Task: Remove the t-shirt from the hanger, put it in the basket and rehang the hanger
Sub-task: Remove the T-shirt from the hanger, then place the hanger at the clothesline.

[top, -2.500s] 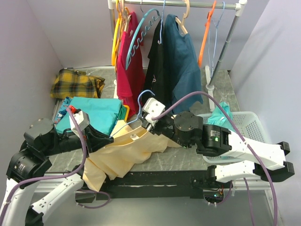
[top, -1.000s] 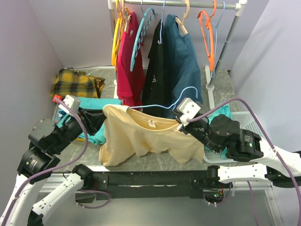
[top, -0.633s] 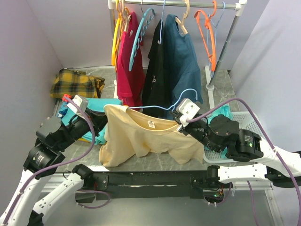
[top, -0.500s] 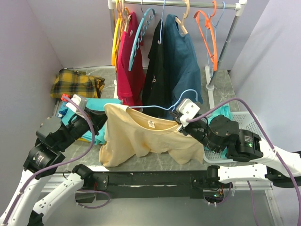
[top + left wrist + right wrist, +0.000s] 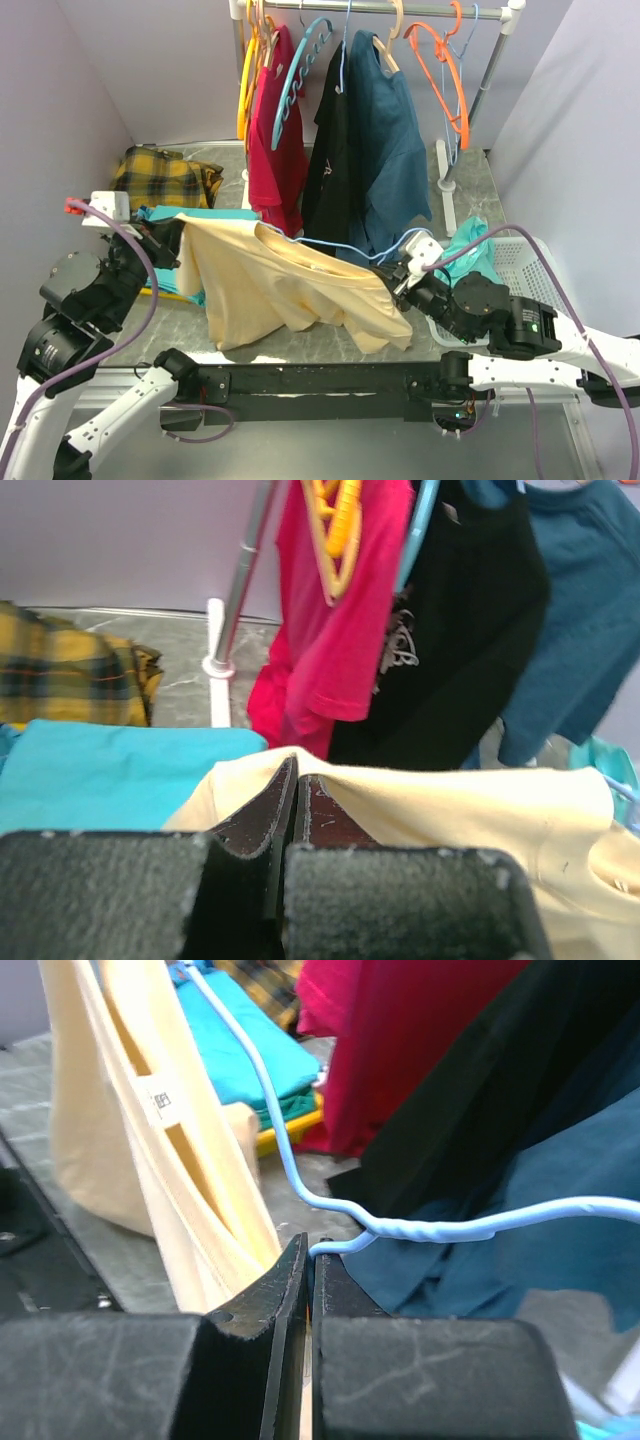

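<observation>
A cream t-shirt [image 5: 270,285] hangs stretched between my two grippers above the table's front. My left gripper [image 5: 178,232] is shut on the shirt's left shoulder edge; in the left wrist view the cloth [image 5: 450,800] is pinched at the tips of that gripper [image 5: 296,770]. A light-blue wire hanger [image 5: 330,245] runs through the neck opening, with much of its wire bare. My right gripper [image 5: 398,272] is shut on the hanger's wire just below the twisted neck; the right wrist view shows the gripper [image 5: 310,1252], the hanger [image 5: 270,1130] and the shirt [image 5: 150,1160] to the left.
A clothes rail [image 5: 400,10] at the back holds red [image 5: 275,150], black [image 5: 330,150] and navy [image 5: 395,150] shirts and empty orange hangers [image 5: 450,70]. A plaid cloth [image 5: 160,175] and folded teal shirts [image 5: 225,215] lie at the left. A white basket [image 5: 530,262] stands at the right.
My left gripper has pulled the shirt's shoulder left and back. My right gripper has dropped lower and to the right with the hanger. More bare wire shows at the neck.
</observation>
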Robot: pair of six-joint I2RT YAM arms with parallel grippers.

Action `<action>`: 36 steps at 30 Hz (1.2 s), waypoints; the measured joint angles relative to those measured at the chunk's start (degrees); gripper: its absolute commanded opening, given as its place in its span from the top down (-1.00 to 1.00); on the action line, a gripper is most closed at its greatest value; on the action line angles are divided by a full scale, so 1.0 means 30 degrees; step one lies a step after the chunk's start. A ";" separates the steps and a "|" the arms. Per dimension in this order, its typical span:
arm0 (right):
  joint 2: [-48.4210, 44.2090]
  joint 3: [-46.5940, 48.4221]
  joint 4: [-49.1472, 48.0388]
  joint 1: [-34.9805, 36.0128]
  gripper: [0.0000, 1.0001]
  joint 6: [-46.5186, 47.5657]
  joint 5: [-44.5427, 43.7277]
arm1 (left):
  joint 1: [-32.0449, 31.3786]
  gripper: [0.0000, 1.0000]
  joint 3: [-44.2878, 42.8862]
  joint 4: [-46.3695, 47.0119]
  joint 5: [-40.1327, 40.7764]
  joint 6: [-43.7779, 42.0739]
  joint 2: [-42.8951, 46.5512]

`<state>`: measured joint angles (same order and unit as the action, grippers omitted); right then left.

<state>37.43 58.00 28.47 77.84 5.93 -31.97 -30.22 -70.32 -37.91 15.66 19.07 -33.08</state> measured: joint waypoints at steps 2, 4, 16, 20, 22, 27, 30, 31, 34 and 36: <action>-0.0605 -0.0423 0.0044 0.0000 1.00 -0.0736 0.0306 | -0.0007 0.99 -0.0204 -0.0248 0.0780 0.0153 -0.0007; -0.1275 -0.0809 0.0102 0.0000 1.00 -0.1311 0.0532 | -0.0036 0.99 -0.0313 -0.0393 0.1129 0.0328 -0.0015; -0.4867 -0.0277 0.0663 0.0000 1.00 -0.2331 -0.0612 | -0.0131 0.99 0.1107 0.0211 -0.1967 0.1093 -0.0240; -0.2630 0.1909 0.0969 0.0000 1.00 -0.1042 -0.1654 | -0.0087 0.99 0.2171 0.1399 -0.5282 0.1042 -0.0583; -0.1421 0.2652 0.0656 0.0000 1.00 -0.0299 -0.1967 | -0.0073 0.99 0.2871 0.2215 -0.6594 0.1042 -0.0663; 0.0510 0.2222 -0.2280 0.0000 1.00 0.1370 -0.2368 | -0.0058 0.99 0.4634 0.3555 -0.9180 0.1151 -0.0634; 0.1311 0.1158 -0.4503 0.0000 1.00 0.1989 -0.2361 | -0.0058 0.87 0.5013 0.3942 -1.0331 0.1399 -0.0736; 0.1698 0.1078 -0.4896 0.0000 1.00 0.2106 -0.2346 | -0.0058 0.39 0.5013 0.4000 -1.0542 0.1392 -0.0794; 0.2688 0.1086 -0.5880 0.0000 1.00 0.2346 -0.2288 | -0.0058 -0.17 0.4925 0.3883 -1.0659 0.1086 -0.0794; 0.3271 0.1086 -0.5909 0.0000 1.00 0.2390 -0.2106 | -0.0058 -0.34 0.4481 0.3337 -1.0397 0.0648 -0.0780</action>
<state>47.24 61.25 10.74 77.84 13.10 -38.28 -30.39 -56.88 -27.90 -15.53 21.02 -35.42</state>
